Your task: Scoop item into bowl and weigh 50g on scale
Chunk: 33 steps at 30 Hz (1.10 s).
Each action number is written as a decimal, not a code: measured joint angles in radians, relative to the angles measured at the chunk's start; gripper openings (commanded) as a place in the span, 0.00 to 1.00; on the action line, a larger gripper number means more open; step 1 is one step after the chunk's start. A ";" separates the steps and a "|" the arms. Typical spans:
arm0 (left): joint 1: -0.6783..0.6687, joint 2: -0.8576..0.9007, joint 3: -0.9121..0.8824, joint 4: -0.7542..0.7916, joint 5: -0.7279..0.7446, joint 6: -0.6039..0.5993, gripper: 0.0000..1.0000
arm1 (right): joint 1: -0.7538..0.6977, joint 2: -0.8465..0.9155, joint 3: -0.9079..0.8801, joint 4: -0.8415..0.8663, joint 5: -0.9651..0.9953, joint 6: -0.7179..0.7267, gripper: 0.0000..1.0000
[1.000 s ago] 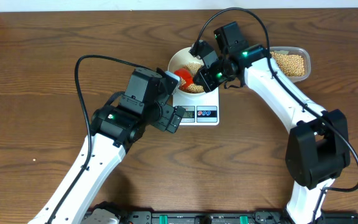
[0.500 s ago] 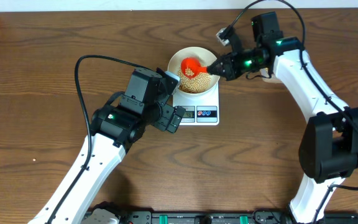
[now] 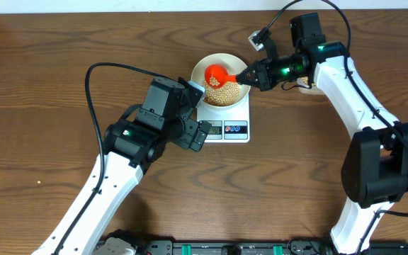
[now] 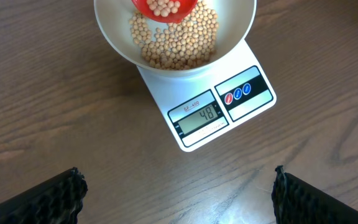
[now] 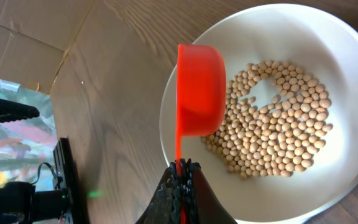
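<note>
The white bowl (image 3: 200,69) stands on the white scale (image 3: 239,115) and holds tan beans (image 3: 220,95). My right gripper (image 3: 246,77) is shut on the handle of a red scoop (image 3: 216,74), held over the bowl with a few beans in it. In the right wrist view the scoop (image 5: 197,93) hangs on edge above the bowl (image 5: 340,93) and beans (image 5: 278,118), the gripper (image 5: 180,177) clamping its handle. In the left wrist view the bowl (image 4: 114,43), scoop (image 4: 163,7) and scale (image 4: 210,118) show; the display reads 48. My left gripper (image 4: 176,193) is open, empty, at the left of the scale.
A clear plastic tub (image 3: 309,86) is almost hidden behind my right arm at the right of the scale. A black rail (image 3: 211,248) runs along the table's front edge. My left arm (image 3: 140,134) lies to the left of the scale.
My right gripper has swung from over the scale's right side out to the right, with the red scoop now level over the bowl. The left arm has not moved.
</note>
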State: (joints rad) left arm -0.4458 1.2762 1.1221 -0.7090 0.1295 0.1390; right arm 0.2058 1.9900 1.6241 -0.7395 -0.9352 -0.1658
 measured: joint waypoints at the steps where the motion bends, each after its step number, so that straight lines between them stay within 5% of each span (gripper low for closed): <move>1: 0.000 0.000 0.000 0.000 0.000 0.000 0.97 | 0.000 0.000 0.000 -0.002 0.001 0.000 0.01; 33: 0.000 0.000 0.000 0.000 0.000 0.000 0.98 | -0.001 0.000 0.000 0.008 0.079 -0.023 0.01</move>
State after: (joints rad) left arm -0.4458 1.2762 1.1221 -0.7090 0.1295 0.1390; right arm 0.2050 1.9900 1.6241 -0.7311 -0.8558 -0.1886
